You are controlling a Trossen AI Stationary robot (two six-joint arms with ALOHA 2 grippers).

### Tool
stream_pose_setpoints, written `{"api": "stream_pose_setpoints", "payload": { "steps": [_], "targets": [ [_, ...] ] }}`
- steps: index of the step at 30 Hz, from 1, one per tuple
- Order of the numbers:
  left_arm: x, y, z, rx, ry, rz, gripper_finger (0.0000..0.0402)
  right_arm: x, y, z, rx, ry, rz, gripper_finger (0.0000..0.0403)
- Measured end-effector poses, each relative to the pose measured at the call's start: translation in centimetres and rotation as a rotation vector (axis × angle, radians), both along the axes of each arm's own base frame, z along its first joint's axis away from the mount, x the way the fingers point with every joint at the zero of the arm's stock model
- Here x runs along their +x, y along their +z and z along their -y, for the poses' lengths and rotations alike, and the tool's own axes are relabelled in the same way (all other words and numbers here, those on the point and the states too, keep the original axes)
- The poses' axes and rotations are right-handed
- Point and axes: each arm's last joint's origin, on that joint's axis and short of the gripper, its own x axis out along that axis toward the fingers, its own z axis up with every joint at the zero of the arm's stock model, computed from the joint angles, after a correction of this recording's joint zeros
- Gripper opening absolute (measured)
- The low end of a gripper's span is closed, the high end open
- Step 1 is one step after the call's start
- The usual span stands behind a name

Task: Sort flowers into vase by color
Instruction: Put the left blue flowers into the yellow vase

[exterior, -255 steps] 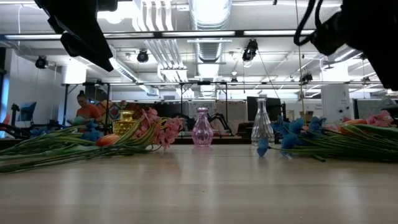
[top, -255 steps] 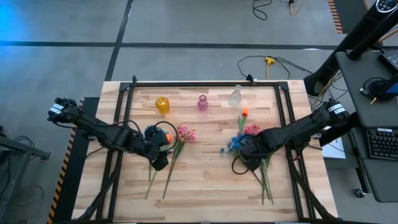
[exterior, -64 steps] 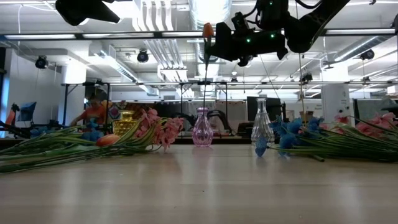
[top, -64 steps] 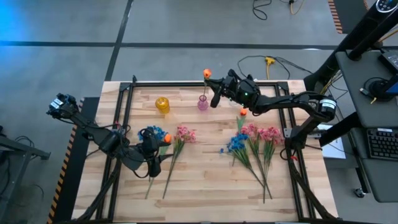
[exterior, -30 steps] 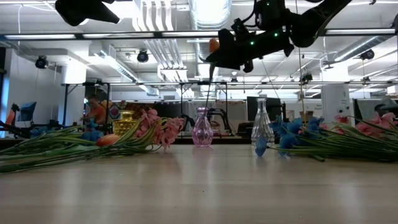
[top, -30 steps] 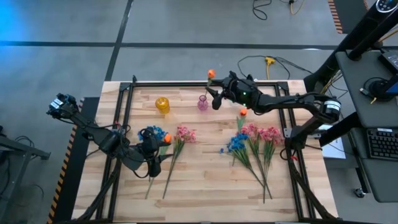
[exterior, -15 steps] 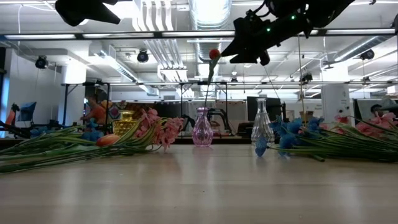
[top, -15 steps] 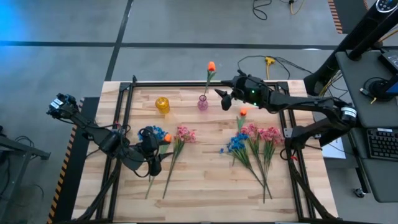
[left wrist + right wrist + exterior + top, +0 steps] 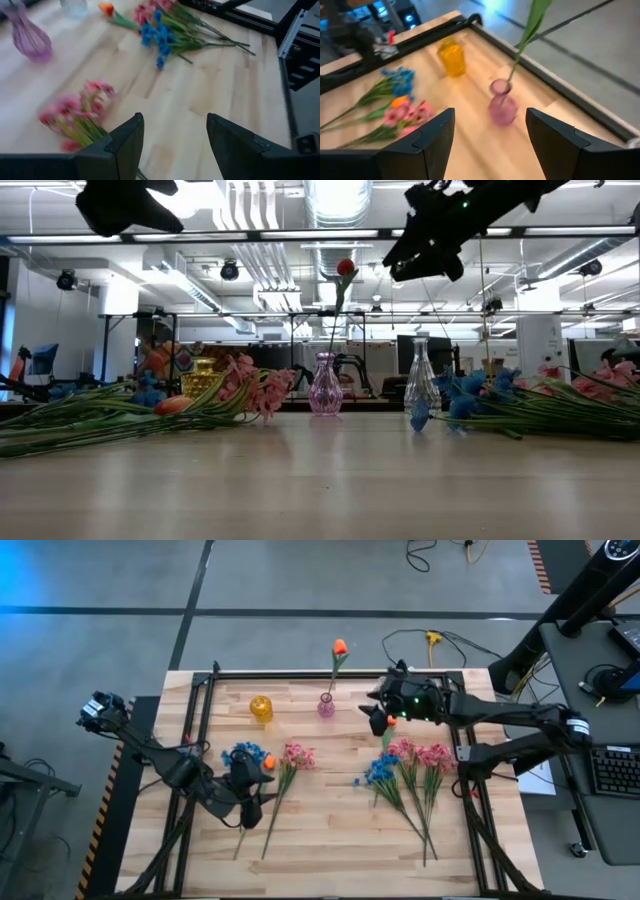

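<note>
Wooden table (image 9: pixel 330 840) seen from above, w/ two dark robot arms. Near the front-left part of the table, the left gripper (image 9: pixel 250 808) hangs over a loose bunch: blue flowers (image 9: pixel 243 753), an orange bud (image 9: pixel 268 761) and pink sprays (image 9: pixel 298 754), green stems running toward the front edge. Its fingers (image 9: pixel 125 145) are apart, holding nothing.

Toward the right side lies a second bunch: blue blooms (image 9: pixel 377 772) beside pink blossoms (image 9: pixel 420 754), stems pointing at the front-right corner, plus one orange tulip bud (image 9: pixel 391 721) just behind them.

Along the back edge stand three vases, left to right: a yellow vase (image 9: pixel 261 708), a pink vase (image 9: pixel 326 705) and a clear vase (image 9: pixel 421 385). An orange flower (image 9: pixel 339 646) stands upright in the pink vase, stem in its neck, bloom well above it.

The right gripper (image 9: pixel 377 710) hovers up high between the pink vase and the table's back-right corner, just beside the flower but not touching it; its fingers (image 9: pixel 427 137) are spread, empty.
</note>
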Motion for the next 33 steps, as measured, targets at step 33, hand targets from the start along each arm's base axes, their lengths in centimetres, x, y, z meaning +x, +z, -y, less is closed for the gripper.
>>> {"api": "stream_pose_setpoints", "payload": {
  "steps": [33],
  "targets": [
    [1.0,-6.5,0.8,-0.281,0.299,-0.439,0.0199,-0.8,-1.2,-9.1,0.235,0.234,-0.155,0.0233]
  ]
}}
